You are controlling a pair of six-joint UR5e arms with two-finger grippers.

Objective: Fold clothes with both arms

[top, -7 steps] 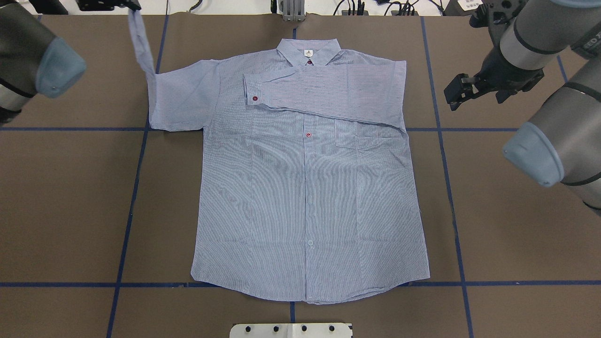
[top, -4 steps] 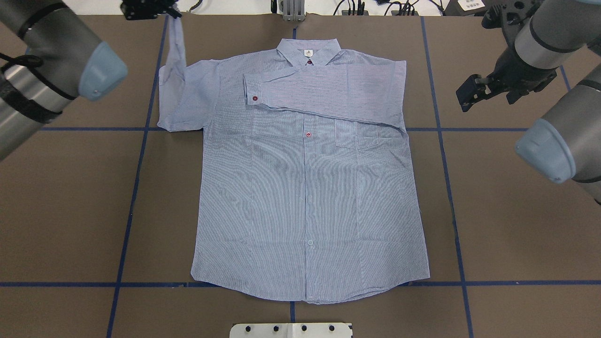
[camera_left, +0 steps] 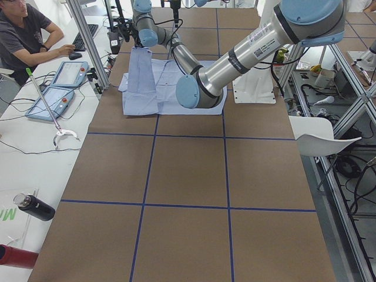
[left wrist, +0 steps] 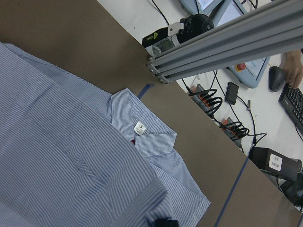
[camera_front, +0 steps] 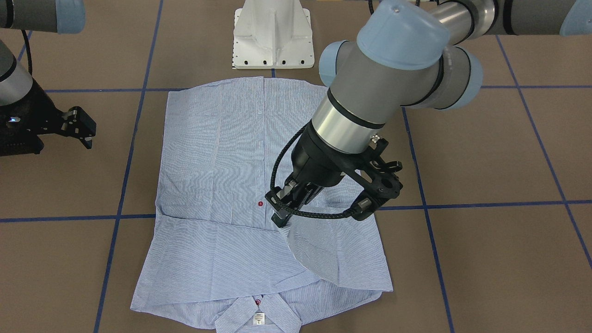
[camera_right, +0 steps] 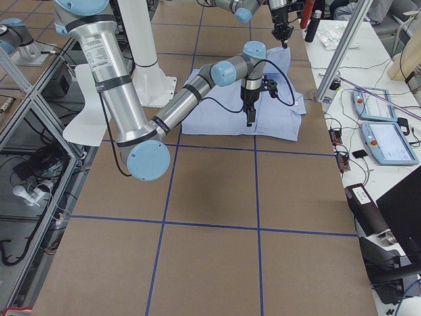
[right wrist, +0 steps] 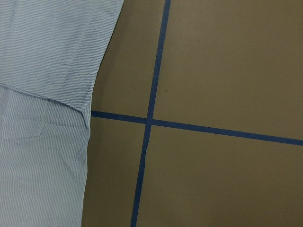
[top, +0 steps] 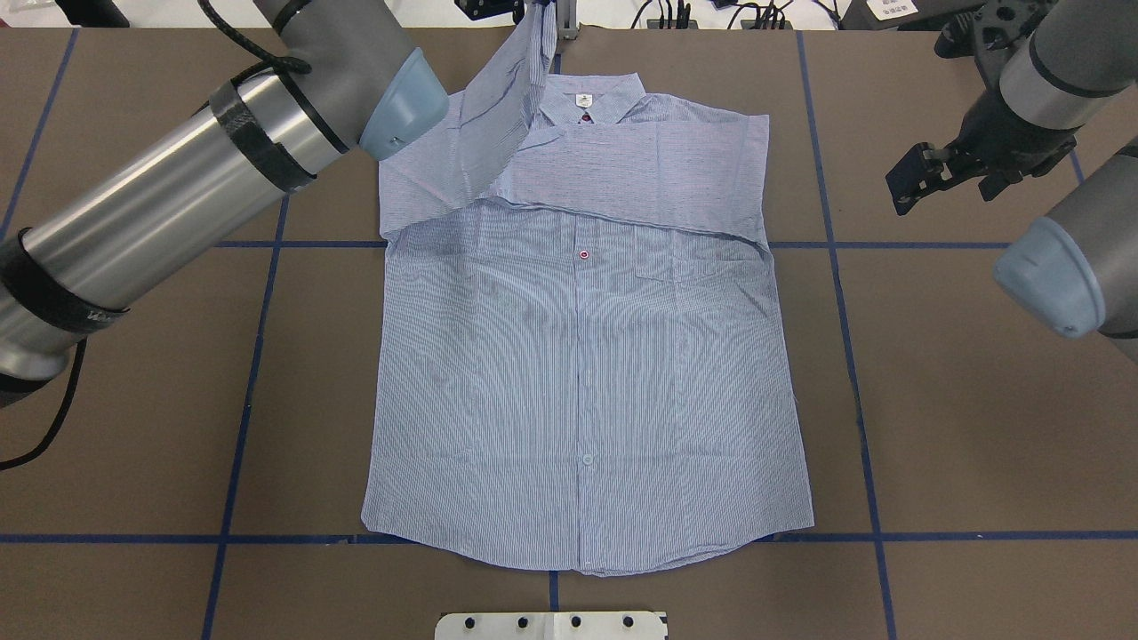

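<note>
Over on the left, the left arm (top: 178, 187) stretched in across the brown surface (top: 133, 400), and its end effector (camera_front: 281, 221) was clamped tight on the end of the left-hand sleeve (top: 498, 124). That sleeve was held up off the cloth, rising at a slant from the shoulder toward the collar (top: 582, 93). In the middle, the light blue striped shirt (top: 578, 373) lay flat and front-up on the surface, with its hem toward the robot's base and its collar on the far side. The white neck label (left wrist: 138, 128) showed inside the collar. The other sleeve (top: 649, 173) lay folded flat across the chest, just below the collar, and a red button (top: 584, 255) sat on the placket right under its edge. Out on the right, the right end effector (top: 925, 173) hung over bare surface, well apart from the shirt, its fingers spread and holding nothing. Blue tape lines (right wrist: 151, 94) crossed beneath it.
</note>
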